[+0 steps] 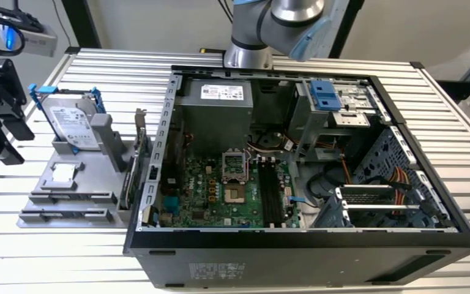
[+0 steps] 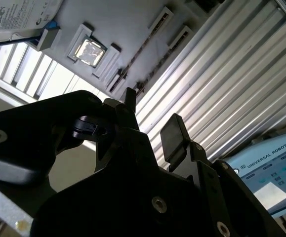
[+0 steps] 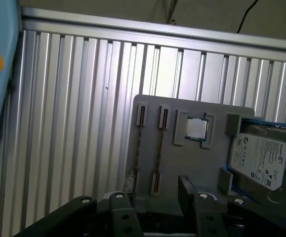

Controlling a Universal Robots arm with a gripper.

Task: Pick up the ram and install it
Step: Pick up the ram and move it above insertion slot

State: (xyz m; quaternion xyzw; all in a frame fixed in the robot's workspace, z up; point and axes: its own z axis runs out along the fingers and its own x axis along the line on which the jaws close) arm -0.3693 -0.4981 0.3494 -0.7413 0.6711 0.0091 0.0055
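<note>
Two ram sticks stand on edge in the slotted holders of a grey fixture (image 1: 96, 184); in the first wrist view they are thin dark lines, one ram stick (image 3: 139, 148) beside the other (image 3: 158, 155). In the second wrist view they show as ram edges (image 2: 142, 58). My black gripper (image 1: 10, 144) hangs at the exterior view's left, apart from the fixture and above the table. Its fingers (image 2: 172, 133) are spread in both wrist views, and the open gripper (image 3: 152, 197) holds nothing. The motherboard's long black slots (image 1: 271, 195) lie inside the open computer case (image 1: 300, 239).
On the fixture a silver hard drive (image 1: 73, 125) in a blue frame leans upright, with a square chip (image 1: 63, 174) in a pocket below it. The ribbed aluminium table (image 1: 22, 257) surrounds everything. The arm's base (image 1: 247, 55) stands behind the case. A control pendant (image 2: 266, 177) lies nearby.
</note>
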